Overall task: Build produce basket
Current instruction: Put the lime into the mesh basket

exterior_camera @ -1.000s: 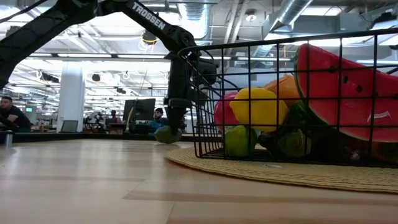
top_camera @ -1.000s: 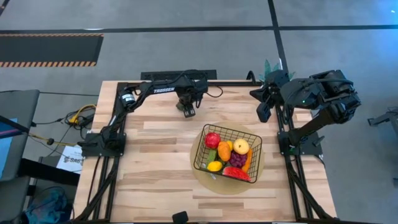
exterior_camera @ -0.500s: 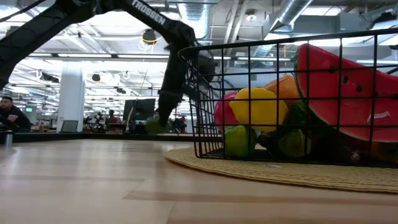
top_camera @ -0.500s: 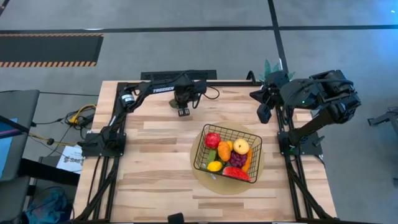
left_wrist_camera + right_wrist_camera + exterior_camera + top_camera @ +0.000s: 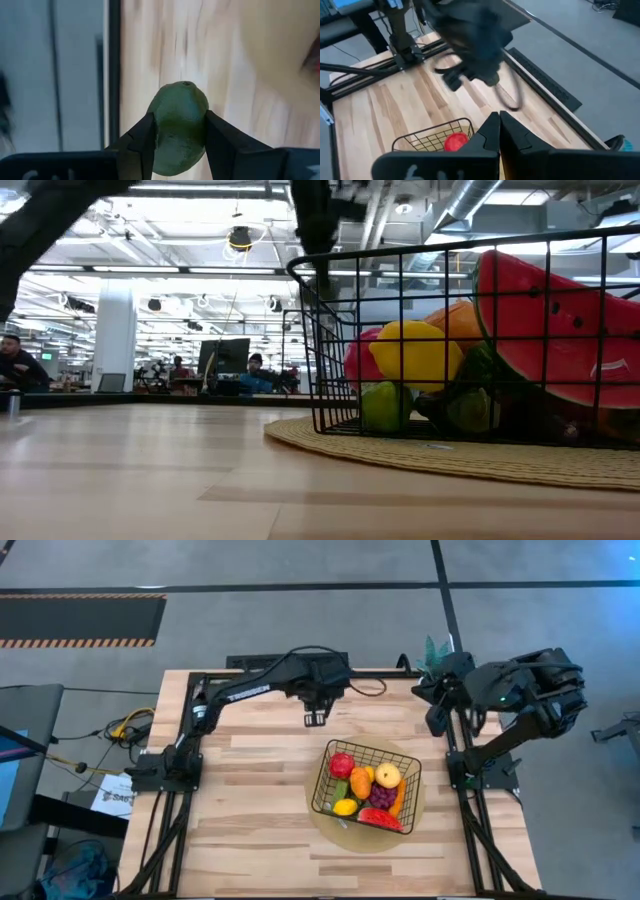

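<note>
The black wire basket stands on a round tan mat at the table's middle right. It holds a red apple, a lemon, grapes, a watermelon slice and other produce; it also fills the low view. My left gripper hangs above the table just beyond the basket's far left corner, shut on a green egg-shaped fruit. My right gripper waits shut and empty at the table's far right. My left gripper pinches the green fruit's two opposite sides between its two fingers. The fingers point down from above. The fruit's rounded end with a small dimple sticks out past the fingertips. The fruit is lifted clear of the table.
A small potted green plant stands at the far right corner behind my right arm. Bare wood lies left of and in front of the basket. People sit in the room behind the table.
My left gripper has risen from the table near the far edge with the green fruit, lifting it clear and out of the low view, and has gone a little toward the right, nearer the basket. My right arm has shifted slightly right.
</note>
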`<state>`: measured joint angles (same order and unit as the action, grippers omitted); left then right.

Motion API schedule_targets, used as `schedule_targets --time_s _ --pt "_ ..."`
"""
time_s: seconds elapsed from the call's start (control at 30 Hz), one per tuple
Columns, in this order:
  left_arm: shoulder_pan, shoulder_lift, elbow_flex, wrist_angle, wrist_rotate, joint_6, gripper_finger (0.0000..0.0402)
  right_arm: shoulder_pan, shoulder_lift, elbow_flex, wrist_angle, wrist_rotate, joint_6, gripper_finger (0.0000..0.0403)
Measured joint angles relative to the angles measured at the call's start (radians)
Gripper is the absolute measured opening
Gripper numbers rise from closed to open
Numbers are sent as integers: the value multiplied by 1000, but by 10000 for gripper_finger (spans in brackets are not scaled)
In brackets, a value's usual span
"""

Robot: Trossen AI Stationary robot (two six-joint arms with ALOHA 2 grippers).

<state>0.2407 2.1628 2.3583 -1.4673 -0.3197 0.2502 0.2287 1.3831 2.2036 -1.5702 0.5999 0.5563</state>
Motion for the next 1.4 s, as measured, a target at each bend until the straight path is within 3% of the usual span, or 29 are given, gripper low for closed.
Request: schedule_targets --time_s 0.07,0.23,0.53,0.73,0.97,1.17,1.4 --pt "-42 -65 -53 76 13 26 107 -1 -11 0 0 4 0 17" --pt "-144 -147 -57 91 126 -27 107 -2 -47 0 0 11 -4 17" --pt "-290 -189 -54 157 136 -81 107 -2 -76 0 -1 29 -15 17" --pt "-327 -172 -55 220 286 -168 107 -2 -69 0 -1 28 -16 17" --pt "-377 -150 -62 259 304 -234 107 -2 -53 0 -1 27 -16 17" --pt "-399 -90 -114 338 394 -235 107 -1 -38 0 -1 24 -19 17" --pt "-392 14 -120 330 377 -250 107 0 -34 0 -1 3 -34 17"
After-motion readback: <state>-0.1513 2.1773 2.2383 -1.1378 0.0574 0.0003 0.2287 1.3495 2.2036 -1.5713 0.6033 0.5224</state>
